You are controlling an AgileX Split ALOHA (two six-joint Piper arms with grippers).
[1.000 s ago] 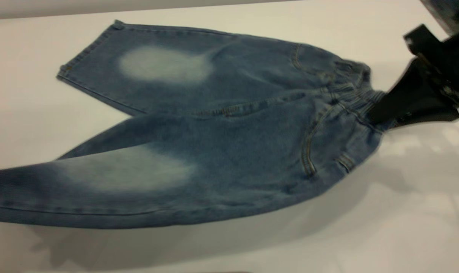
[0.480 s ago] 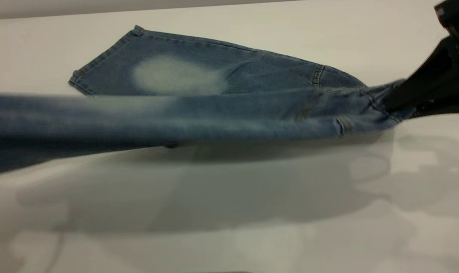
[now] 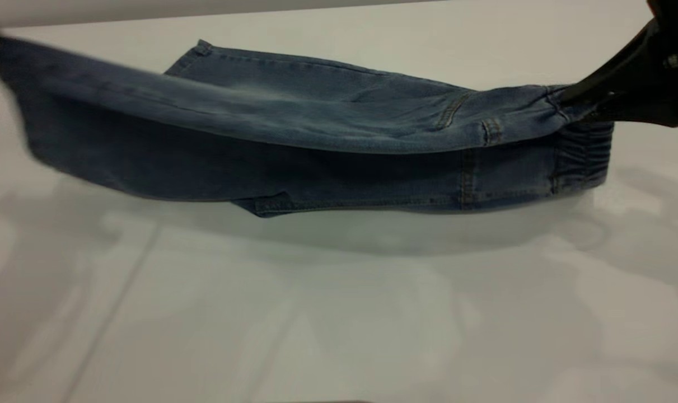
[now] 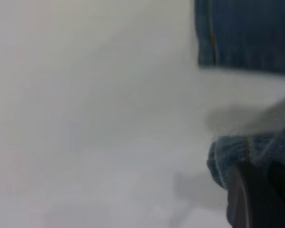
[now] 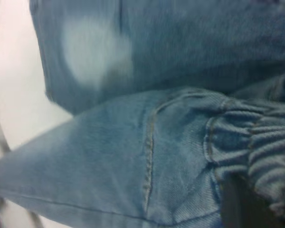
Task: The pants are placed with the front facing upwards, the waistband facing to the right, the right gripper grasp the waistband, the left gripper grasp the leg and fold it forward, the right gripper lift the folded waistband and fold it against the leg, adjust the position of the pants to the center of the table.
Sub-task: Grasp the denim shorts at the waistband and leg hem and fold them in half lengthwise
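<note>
Ruffled waistband (image 5: 249, 142) pinched by tool (image 5: 242, 204)

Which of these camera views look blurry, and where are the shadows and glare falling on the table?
Exterior view: the raised leg of the pants smears near the left edge; a soft shadow lies beneath on the table, with pale reflections nearer the camera. Left wrist view: all soft, the left tool a dark blur clamping denim. Right wrist view: the waistband fairly clear, the right tool blurred.

We see bare table (image 3: 339, 313) across the near half; farther back the lifted pants (image 3: 316, 145) span left to right, blocking the middle.
</note>
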